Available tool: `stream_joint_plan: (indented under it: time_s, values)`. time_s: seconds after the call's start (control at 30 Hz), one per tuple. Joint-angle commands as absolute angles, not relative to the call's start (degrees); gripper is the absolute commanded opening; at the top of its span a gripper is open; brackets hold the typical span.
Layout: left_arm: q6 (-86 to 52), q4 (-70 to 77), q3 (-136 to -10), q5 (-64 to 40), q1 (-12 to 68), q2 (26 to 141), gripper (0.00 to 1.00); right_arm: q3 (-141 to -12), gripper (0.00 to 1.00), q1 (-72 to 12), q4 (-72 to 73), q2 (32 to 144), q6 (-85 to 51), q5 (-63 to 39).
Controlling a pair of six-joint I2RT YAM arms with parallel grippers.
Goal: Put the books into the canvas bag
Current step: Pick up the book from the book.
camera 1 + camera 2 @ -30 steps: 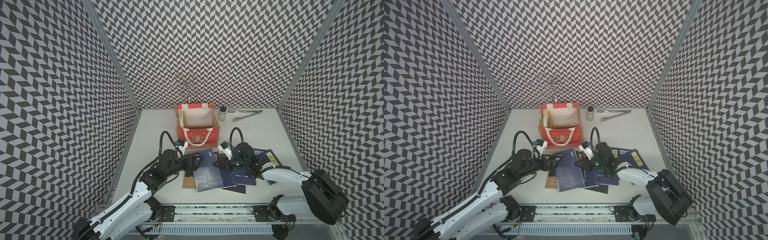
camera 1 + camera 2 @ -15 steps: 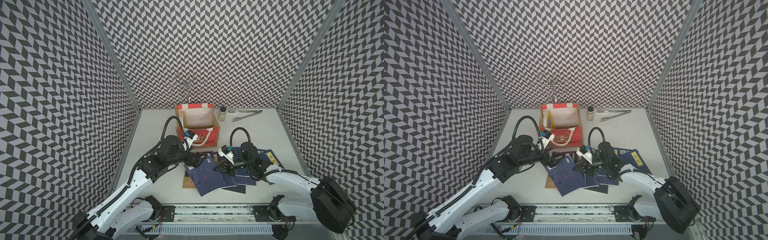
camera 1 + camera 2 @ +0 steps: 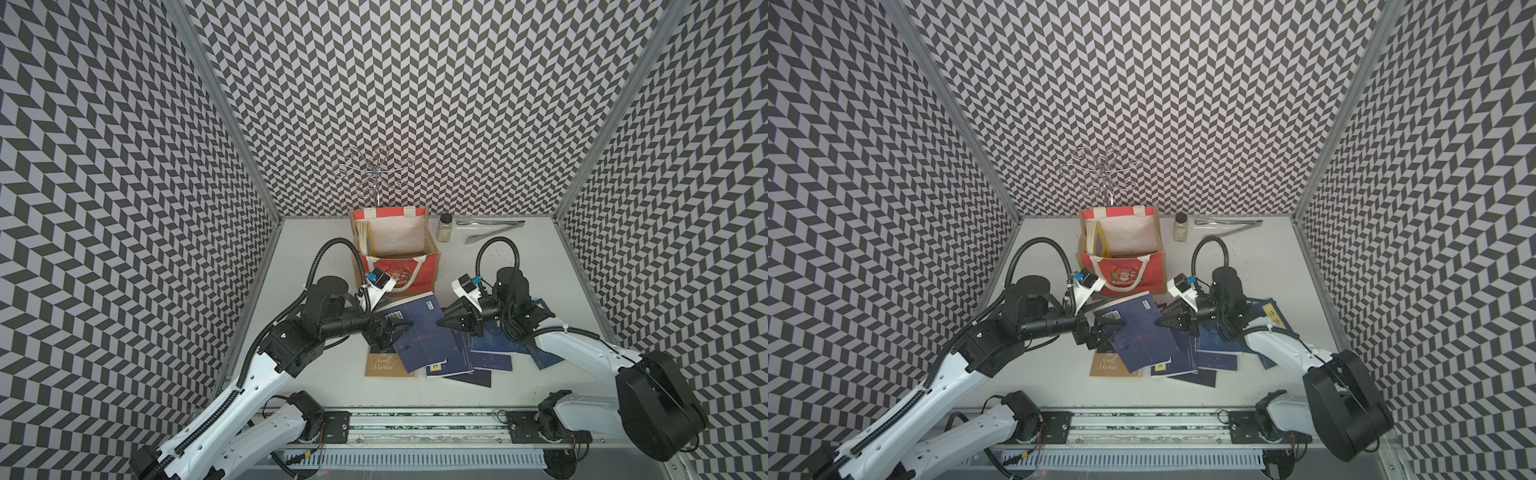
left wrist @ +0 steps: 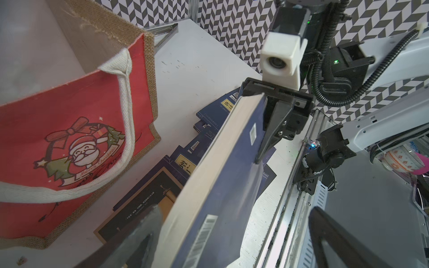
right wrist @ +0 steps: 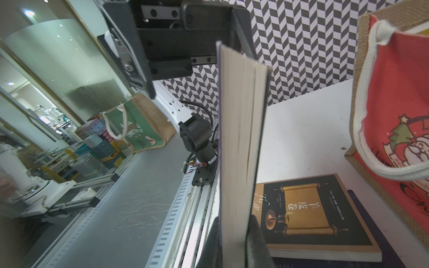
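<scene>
While the right gripper [image 3: 441,324] clamps a tilted navy book [image 3: 422,347], the left gripper [image 3: 392,332] straddles its opposite edge, jaws spread wide.

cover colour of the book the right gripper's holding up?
Navy blue. The raised book shows its cover best in a top view.

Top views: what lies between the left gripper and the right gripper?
A navy blue book, tilted. The right gripper pinches one edge; the left gripper, jaws open, straddles the opposite edge. Both top views show it.
</scene>
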State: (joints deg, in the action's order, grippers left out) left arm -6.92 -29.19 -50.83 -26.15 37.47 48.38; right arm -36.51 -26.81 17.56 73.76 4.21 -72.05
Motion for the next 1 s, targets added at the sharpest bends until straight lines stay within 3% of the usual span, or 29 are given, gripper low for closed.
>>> stream_joint_plan:
  time_s: [0.0, 0.23, 0.33, 0.4, 0.63, 0.7, 0.77, 0.9, 0.93, 0.97]
  values:
    - [-5.9, -30.0, -52.6, -22.0, 37.4, 49.9, 1.0, -40.6, 0.0, -26.9, 19.6, 72.5, 9.1, -80.0]
    - [-4.5, -30.4, -55.9, -21.2, 35.3, 52.1, 0.97, -43.2, 0.0, -26.9, 16.3, 72.4, 11.3, -80.6]
    - [-3.5, -29.7, -56.2, -26.2, 35.3, 52.1, 0.61, -44.6, 0.0, -26.8, 14.6, 73.4, 12.1, -79.5]
    - [-3.1, -29.8, -56.4, -27.7, 35.3, 52.3, 0.44, -45.9, 0.0, -26.8, 12.8, 74.8, 13.2, -79.0]
    - [-2.9, -30.6, -57.0, -30.2, 35.4, 53.4, 0.03, -47.2, 0.0, -26.4, 15.0, 75.5, 11.0, -76.3]
    - [-2.7, -30.8, -57.5, -30.0, 35.4, 53.4, 0.0, -46.9, 0.01, -26.2, 17.4, 75.2, 8.1, -74.7]
    - [-2.8, -30.5, -58.2, -29.3, 35.3, 53.4, 0.0, -46.8, 0.15, -26.0, 19.3, 74.7, 5.5, -73.6]
    - [-3.0, -30.1, -62.0, -27.3, 34.2, 53.1, 0.0, -46.9, 0.56, -25.7, 22.3, 73.4, -0.1, -70.0]
    - [-3.2, -29.9, -63.6, -26.9, 33.5, 53.2, 0.0, -46.8, 0.73, -25.6, 22.6, 72.6, -1.2, -68.1]
    - [-3.5, -29.8, -65.0, -26.5, 32.7, 53.4, 0.0, -46.7, 0.78, -25.3, 22.7, 71.9, -2.2, -65.5]
